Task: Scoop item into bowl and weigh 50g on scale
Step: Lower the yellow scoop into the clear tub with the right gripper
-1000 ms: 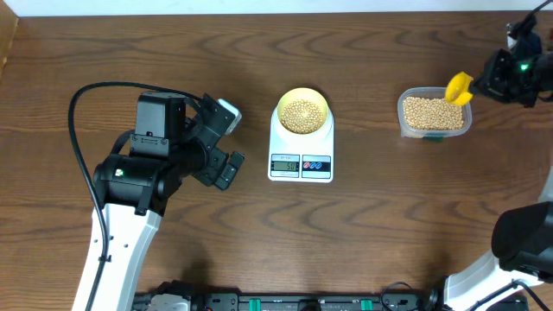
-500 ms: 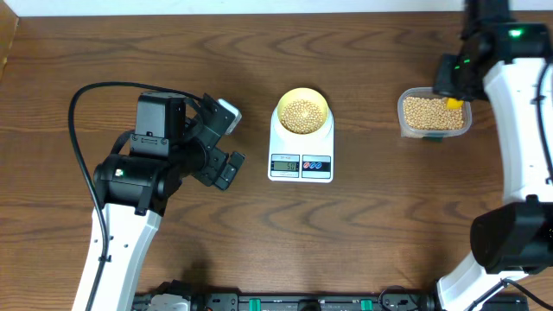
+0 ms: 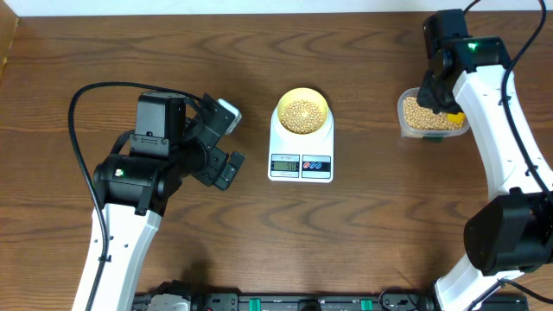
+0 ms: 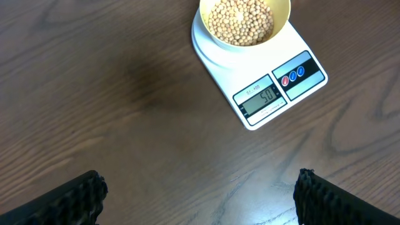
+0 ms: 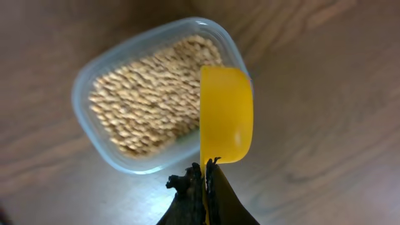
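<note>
Half crops away wide-parted fingers (image 4: pixel 75 200) of left gripper (image 4: pixel 200 190); blurs beans (image 5: pixel 144 103) and tub (image 5: pixel 80 87) beneath yellow scoop (image 5: pixel 226 115) pinched by right gripper (image 5: pixel 205 175), handle hidden.

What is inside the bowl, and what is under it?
The bowl holds beans and stands on the scale. The beans cover its bottom, and the bowl covers the part of the scale's top beneath it.

bowl (image 3: pixel 302 93) of beans (image 3: pixel 301 112) on the rear of the scale (image 3: pixel 301 164), tub (image 5: pixel 81 106) of more beans well apart to the scale's right, scoop (image 5: pixel 226 115) over the tub's right edge
</note>
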### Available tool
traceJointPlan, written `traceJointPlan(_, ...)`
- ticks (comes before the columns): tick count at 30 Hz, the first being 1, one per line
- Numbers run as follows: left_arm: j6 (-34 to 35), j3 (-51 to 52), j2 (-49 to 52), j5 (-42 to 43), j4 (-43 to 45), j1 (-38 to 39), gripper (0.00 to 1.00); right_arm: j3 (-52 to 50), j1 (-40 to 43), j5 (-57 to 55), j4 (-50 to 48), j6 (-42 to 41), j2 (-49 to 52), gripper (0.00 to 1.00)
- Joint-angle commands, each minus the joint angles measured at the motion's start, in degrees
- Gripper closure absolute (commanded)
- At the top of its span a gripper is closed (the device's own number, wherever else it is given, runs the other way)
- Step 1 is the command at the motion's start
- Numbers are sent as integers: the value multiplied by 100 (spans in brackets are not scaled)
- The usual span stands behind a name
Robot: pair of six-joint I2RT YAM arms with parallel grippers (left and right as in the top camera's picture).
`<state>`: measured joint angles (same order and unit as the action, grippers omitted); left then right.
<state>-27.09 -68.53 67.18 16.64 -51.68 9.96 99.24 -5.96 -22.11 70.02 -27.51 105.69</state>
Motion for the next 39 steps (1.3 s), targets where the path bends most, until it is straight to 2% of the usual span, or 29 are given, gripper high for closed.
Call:
traceJointPlan(1, -74, 7, 17, 87, -15, -24, 3, 9, 52, 514, -175, -225, -59, 99)
traceJointPlan(5, -74, 7, 17, 87, -15, -24, 2, 9, 367, 1484, -323, -240, -74, 99)
traceJointPlan(9, -74, 7, 17, 87, -15, -24, 2, 7, 861, 2168, -76, -883, -74, 99)
traceJointPlan(14, -74, 7, 17, 87, -15, -24, 3, -28, 1316, 2590, -197, -1292, -74, 99)
traceJointPlan(21, -74, 7, 17, 87, -15, -24, 2, -444, 1537, 3473, -1423, -1497, -74, 99)
traceJointPlan(24, -74, 7, 17, 87, -15, -24, 2, -588, 1537, 3818, -1572, -1646, -74, 99)
traceJointPlan(30, -74, 7, 17, 87, -15, -24, 2, -621, 1613, 3727, -1126, -1788, -74, 99)
traceJointPlan(39, -74, 7, 17, 87, -15, -24, 3, -636, 1762, 3724, -1198, -1733, -72, 84)
